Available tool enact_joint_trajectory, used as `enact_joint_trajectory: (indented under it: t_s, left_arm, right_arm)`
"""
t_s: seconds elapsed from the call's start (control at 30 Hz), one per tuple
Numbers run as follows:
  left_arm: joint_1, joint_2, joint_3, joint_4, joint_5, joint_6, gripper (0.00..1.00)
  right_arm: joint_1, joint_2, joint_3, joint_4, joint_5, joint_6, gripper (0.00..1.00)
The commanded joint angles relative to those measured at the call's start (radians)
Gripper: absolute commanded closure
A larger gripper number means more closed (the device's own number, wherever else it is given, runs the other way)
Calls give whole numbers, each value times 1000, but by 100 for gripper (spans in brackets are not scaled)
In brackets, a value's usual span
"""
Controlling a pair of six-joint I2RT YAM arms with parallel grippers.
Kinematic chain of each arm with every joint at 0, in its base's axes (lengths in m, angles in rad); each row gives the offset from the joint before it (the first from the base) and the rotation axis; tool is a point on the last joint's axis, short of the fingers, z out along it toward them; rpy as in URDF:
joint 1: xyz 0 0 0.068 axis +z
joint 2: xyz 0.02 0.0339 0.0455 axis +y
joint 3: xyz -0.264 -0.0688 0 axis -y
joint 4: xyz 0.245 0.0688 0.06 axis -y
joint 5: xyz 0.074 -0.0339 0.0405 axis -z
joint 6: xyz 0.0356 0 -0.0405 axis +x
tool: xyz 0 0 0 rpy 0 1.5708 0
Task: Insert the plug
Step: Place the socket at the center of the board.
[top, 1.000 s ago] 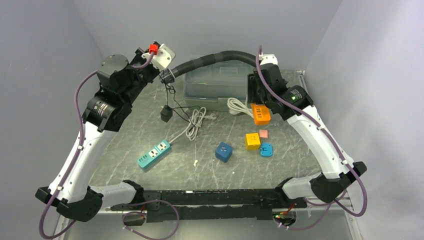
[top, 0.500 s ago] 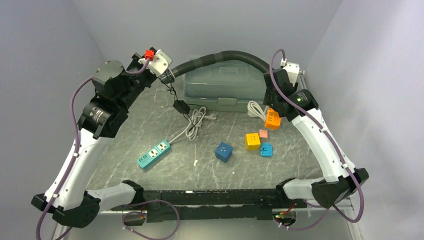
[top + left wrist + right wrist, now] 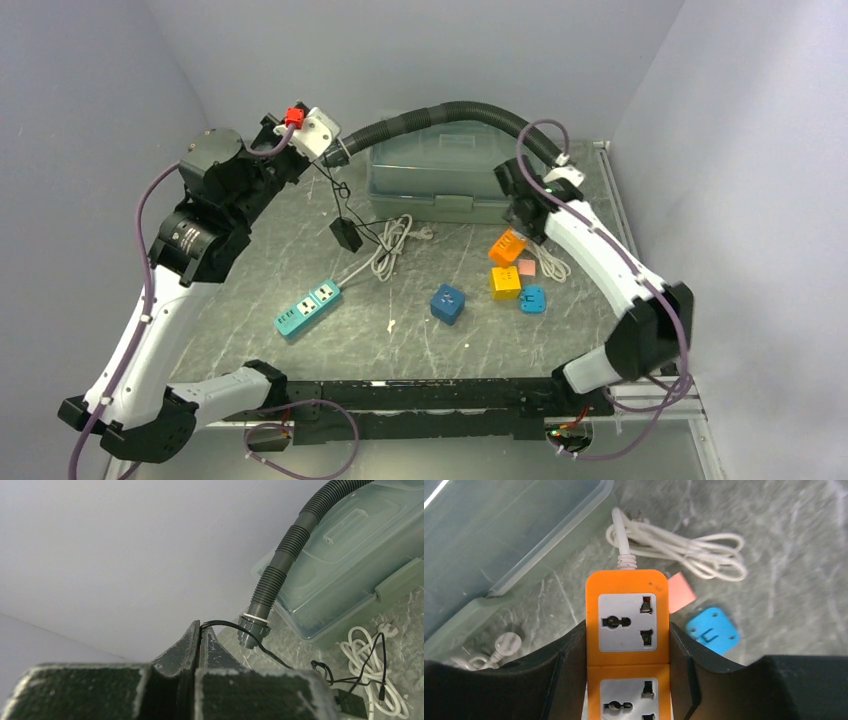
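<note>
My left gripper (image 3: 322,157) is raised at the back left, shut on a thin black cable (image 3: 227,625). A black plug adapter (image 3: 347,236) dangles from that cable above the table. My right gripper (image 3: 628,645) is shut on an orange power strip (image 3: 627,630) with white sockets facing the camera; in the top view the strip (image 3: 507,246) hangs just above the table at the right. Its white cord (image 3: 684,547) trails on the table to its right.
A clear lidded box (image 3: 435,175) and a grey corrugated hose (image 3: 440,111) lie at the back. A teal power strip (image 3: 308,307) with a white cord (image 3: 390,245) lies left of centre. A blue cube (image 3: 447,303), a yellow cube (image 3: 505,282), a cyan adapter (image 3: 532,299) and a pink piece (image 3: 526,267) lie at centre right.
My right arm swung forward and down, bringing the orange strip toward the yellow cube. The black adapter swung under my left gripper, which shifted slightly.
</note>
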Motion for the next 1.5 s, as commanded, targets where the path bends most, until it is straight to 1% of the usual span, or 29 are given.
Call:
enact_joint_trajectory:
  t_s: [0.0,0.1,0.17,0.23,0.37,0.53,0.57,0.6,0.63,0.67,0.7,0.73,0.8,0.83,0.93,0.97,1.1,1.17,1.23,1.27,1.3,1.37,1.47]
  left_arm:
    - [5,-44,2,59,14,-2,100]
    - [5,-48,6,47,11,-4,100]
    - [4,-53,-1,38,12,-9,100]
    - [4,-63,-18,33,15,-17,100]
    - [5,-91,-63,8,25,-49,100]
    - [5,-133,-120,-32,52,-64,100]
    - [5,-142,-128,-38,57,-64,100]
    - [5,-147,-132,-41,64,-65,100]
    - [5,-149,-135,-45,73,-64,100]
    - [5,-150,-134,-47,74,-62,100]
    - [5,-146,-131,-49,73,-61,100]
    - [5,-142,-128,-52,71,-60,100]
    - [5,-135,-120,-57,71,-54,100]
    - [5,-134,-120,-54,70,-53,100]
    - [6,-133,-121,-46,69,-46,100]
    - [5,-134,-121,-43,69,-44,100]
    - [4,-125,-125,-1,1,-30,100]
    - [5,-113,-105,16,-12,-20,100]
    - [4,-102,-80,25,0,-18,100]
    - [4,-96,-64,25,10,-18,100]
    - [5,-91,-49,21,18,-16,100]
    - [5,-81,-20,19,23,-18,100]
    - [5,-73,8,27,10,-8,100]
  right_arm:
    - [66,113,66,37,60,305,100]
    - [100,180,89,95,75,356,100]
    - [133,243,113,97,93,399,89]
    - [165,301,115,107,95,440,85]
    - [243,380,44,203,100,497,82]
    - [270,438,11,239,92,540,81]
    - [276,433,-5,268,98,535,79]
    - [280,426,-26,305,101,523,74]
    - [287,422,-51,336,102,510,67]
    - [290,421,-65,375,97,487,55]
    - [294,421,-75,409,92,455,46]
    - [300,422,-81,439,88,419,39]
    - [312,410,-102,508,84,322,31]
    - [316,394,-120,573,78,267,28]
    - [320,312,-205,725,42,112,21]
    - [320,282,-237,776,28,60,20]
    - [325,132,-366,1026,-92,-236,19]
    - [325,65,-430,1173,-207,-381,19]
    - [323,34,-454,1286,-368,-521,20]
    - [323,40,-443,1319,-485,-587,21]
    - [323,51,-418,1328,-567,-645,22]
    - [326,100,-356,1291,-684,-723,24]
    - [328,161,-290,1254,-784,-800,27]
